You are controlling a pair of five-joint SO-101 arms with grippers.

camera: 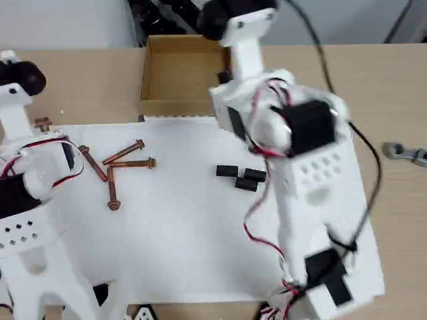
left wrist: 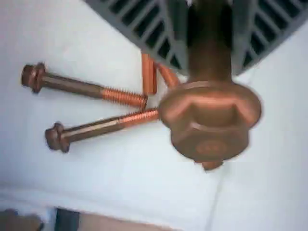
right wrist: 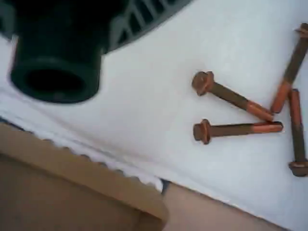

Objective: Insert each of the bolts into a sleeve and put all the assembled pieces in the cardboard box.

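Across the wooden tabletop (camera: 400, 87) lay a white sheet (camera: 187, 247), with the cardboard box (camera: 180, 75) just beyond its far edge. Four loose bolts (camera: 133, 163) lay in a scattered cluster on the sheet, and three spare sleeves (camera: 227, 171) sat bunched near its middle, well apart from them.

The left end effector (left wrist: 210, 33) was clamped on a copper bolt (left wrist: 210, 122). The flanged hex head stuck out past the fingertips and the shank ran back between the jaws, so its threaded end could not be seen. The right end effector (right wrist: 62, 24) was closed on a black sleeve (right wrist: 57, 72), whose open bore was turned toward that arm's wrist camera. It hung over the sheet's far edge, close to a corner of the box.

Bolt and sleeve were each in hand but not yet joined, so no assembled piece was ready. Judging from the high view, the two arms stood well apart, the left arm beside the bolt cluster and the right arm near the box. The next move appeared to turn on bringing the shank's long axis into line with the bore. Because the head, not the thread, led out of the left jaws, the bolt's free end probably needed turning toward the sleeve first. The right arm was the nearer one for the drop into the box.
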